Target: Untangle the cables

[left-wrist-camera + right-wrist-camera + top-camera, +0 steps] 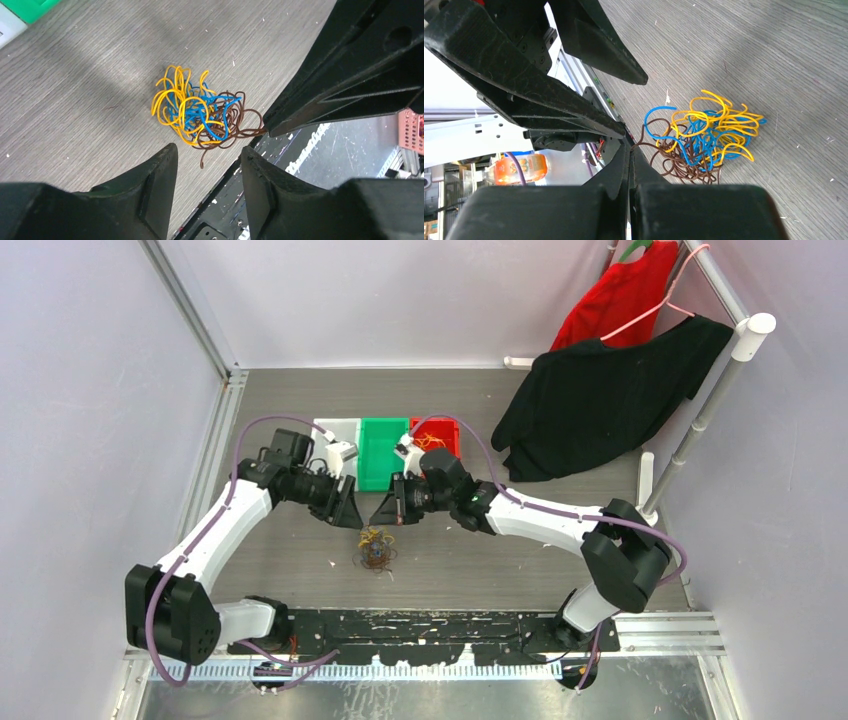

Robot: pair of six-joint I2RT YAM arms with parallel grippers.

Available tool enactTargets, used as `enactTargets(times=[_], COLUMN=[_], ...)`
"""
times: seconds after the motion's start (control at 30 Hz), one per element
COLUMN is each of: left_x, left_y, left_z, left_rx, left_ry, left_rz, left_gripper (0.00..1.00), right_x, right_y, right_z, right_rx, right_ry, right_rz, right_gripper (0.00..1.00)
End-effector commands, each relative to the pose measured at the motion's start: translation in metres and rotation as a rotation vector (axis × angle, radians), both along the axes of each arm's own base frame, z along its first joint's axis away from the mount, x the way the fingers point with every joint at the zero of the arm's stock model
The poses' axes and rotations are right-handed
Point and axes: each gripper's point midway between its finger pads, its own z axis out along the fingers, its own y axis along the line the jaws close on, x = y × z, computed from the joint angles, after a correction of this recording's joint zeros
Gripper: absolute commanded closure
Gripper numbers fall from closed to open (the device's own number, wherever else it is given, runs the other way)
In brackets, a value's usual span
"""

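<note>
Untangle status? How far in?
Done: nothing visible; the cables hang in one yellow, blue and brown clump above the table. In hand: the right pincer is shut on a brown strand at the clump's edge, while the left pincer hovers open, holding nothing. Left: separating all three colours.

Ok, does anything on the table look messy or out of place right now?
Yes: the cables hang in one knotted ball of yellow, blue and brown wire above the table, one brown strand running into the shut right gripper. At the back right, a black cloth hangs crookedly off a rack.
</note>
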Motion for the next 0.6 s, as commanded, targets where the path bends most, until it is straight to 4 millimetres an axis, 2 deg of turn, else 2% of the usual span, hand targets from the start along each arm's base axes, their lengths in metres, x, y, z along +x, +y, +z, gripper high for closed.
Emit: enactTargets(times=[0.0, 0.1, 0.2, 0.43, 0.53, 0.57], left_x=[0.013, 0.012, 0.013, 0.017, 0.017, 0.017], left_y=[0.000, 0.002, 0.002, -0.004, -0.007, -0.009], left_z=[0.009, 0.002, -0.005, -0.011, -0.007, -0.013], left_rx=[-0.013, 0.000, 0.008, -0.022, -0.044, -0.044], left_ry=[-0.045, -0.031, -0.003, 0.018, 0.003, 0.029], left_rz=[0.066, 0.079, 0.096, 0.099, 0.071, 0.064], left_gripper=[0.46, 0.40, 0.38, 0.51, 0.56, 0.57], right_x=[0.000, 0.000, -0.001, 0.000, 0.005, 0.006], right_y=[0.002, 0.001, 0.000, -0.003, -0.007, -0.009], right_z=[0.027, 0.025, 0.023, 0.019, 0.009, 0.004], right_rx=[0.080, 0.077, 0.073, 0.055, 0.009, -0.014], right_ry=[-0.051, -0.052, -0.052, -0.056, -0.063, -0.062], right_rz=[0.005, 0.003, 0.001, -0.008, -0.033, -0.038], right_gripper=[0.99, 0.99, 0.99, 0.99, 0.99, 0.99])
